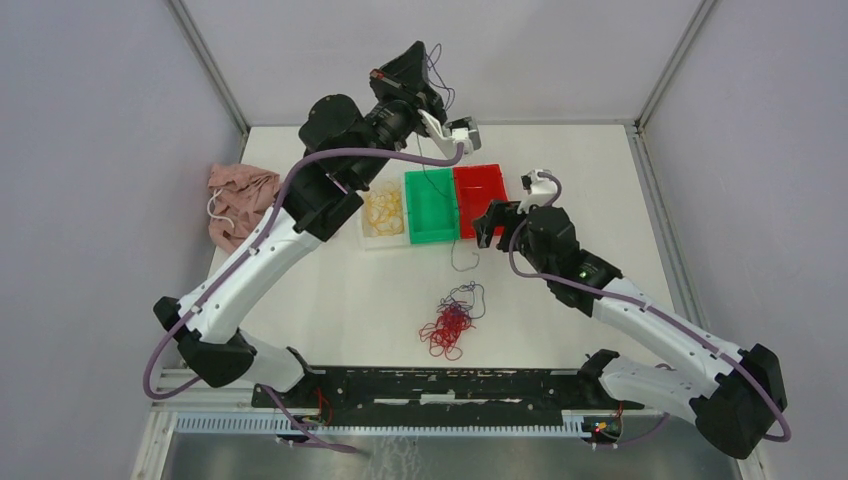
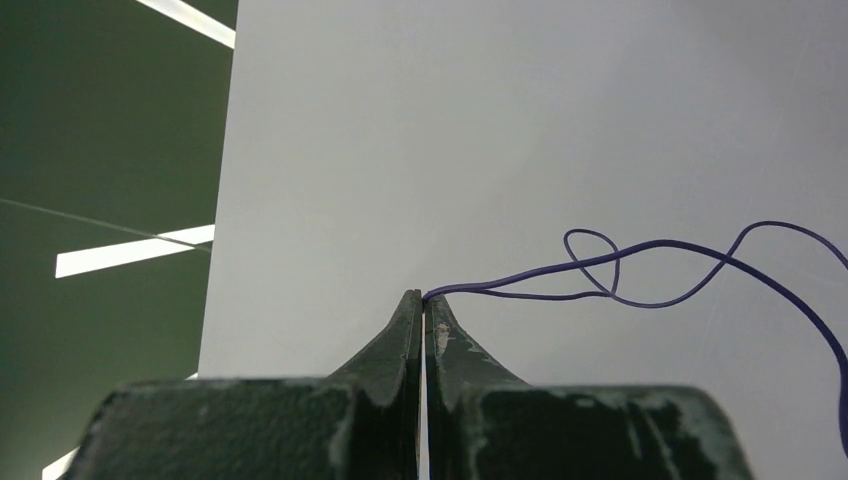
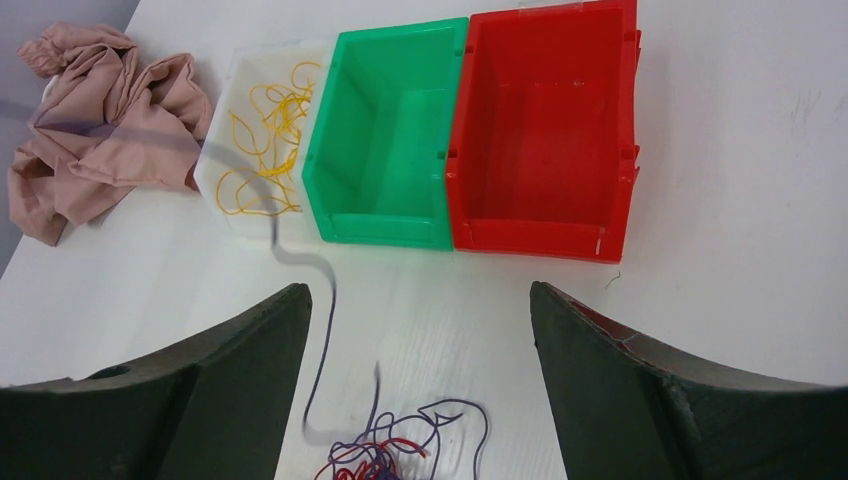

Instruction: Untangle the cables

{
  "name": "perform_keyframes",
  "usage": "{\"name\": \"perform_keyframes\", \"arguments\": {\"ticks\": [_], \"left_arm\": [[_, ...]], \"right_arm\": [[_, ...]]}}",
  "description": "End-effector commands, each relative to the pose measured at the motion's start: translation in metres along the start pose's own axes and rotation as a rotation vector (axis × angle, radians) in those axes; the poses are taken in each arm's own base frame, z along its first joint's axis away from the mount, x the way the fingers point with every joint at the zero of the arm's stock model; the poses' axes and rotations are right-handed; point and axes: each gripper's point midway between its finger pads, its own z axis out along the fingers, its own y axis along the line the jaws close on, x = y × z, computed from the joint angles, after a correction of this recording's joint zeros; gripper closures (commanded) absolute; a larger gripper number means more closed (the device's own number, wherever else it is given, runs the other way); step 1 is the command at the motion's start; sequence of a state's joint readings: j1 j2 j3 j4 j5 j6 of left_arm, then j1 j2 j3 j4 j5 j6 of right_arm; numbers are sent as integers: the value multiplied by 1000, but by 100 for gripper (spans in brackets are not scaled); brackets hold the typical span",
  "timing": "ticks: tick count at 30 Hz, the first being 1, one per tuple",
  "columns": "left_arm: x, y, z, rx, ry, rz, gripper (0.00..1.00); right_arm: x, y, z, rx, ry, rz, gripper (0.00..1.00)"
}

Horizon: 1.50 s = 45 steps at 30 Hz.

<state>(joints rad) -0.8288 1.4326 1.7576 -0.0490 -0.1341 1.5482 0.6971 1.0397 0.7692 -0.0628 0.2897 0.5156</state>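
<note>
Holding: left gripper [image 1: 458,132], raised high at top centre of the overhead view, jaws pinched shut on one purple cable [image 2: 478,288]; its free length loops away to the right in the wrist view.
Waiting: right gripper [image 3: 420,290], jaws spread wide and empty, well above the bench [image 1: 350,300], at the right edge of the red bin [image 1: 480,195].
Cables: red-and-purple tangle [image 1: 450,325] on the bench at lower centre; yellow ones lie in the clear bin [image 1: 385,241]; the lifted strand trails down past the green bin towards the pile.
Risk, snag: the strand hangs free of the tangle, so a further pull should not drag the whole knot along or tighten it.
Risk, slip: thin cord may slide out of the pinch and drop outside any bin.
</note>
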Motion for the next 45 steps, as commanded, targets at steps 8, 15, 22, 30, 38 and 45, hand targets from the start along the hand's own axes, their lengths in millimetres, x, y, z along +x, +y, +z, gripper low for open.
{"name": "perform_keyframes", "arguments": {"ticks": [8, 15, 22, 30, 38, 45], "left_arm": [[24, -15, 24, -43, 9, -61, 97], [33, -57, 37, 20, 28, -60, 97], [36, -104, 36, 94, 36, -81, 97], [50, -141, 35, 161, 93, -129, 97], [74, -209, 6, 324, 199, -160, 97], [87, -255, -11, 433, 243, -182, 97]], "right_arm": [[-7, -13, -2, 18, -33, 35, 13], [-3, -22, -1, 38, -25, 48, 13], [1, -29, -4, 56, -22, 50, 13], [3, -34, -6, 65, -21, 54, 13], [8, -44, -7, 93, -20, 62, 13], [12, -49, -3, 106, -11, 74, 13]]}}
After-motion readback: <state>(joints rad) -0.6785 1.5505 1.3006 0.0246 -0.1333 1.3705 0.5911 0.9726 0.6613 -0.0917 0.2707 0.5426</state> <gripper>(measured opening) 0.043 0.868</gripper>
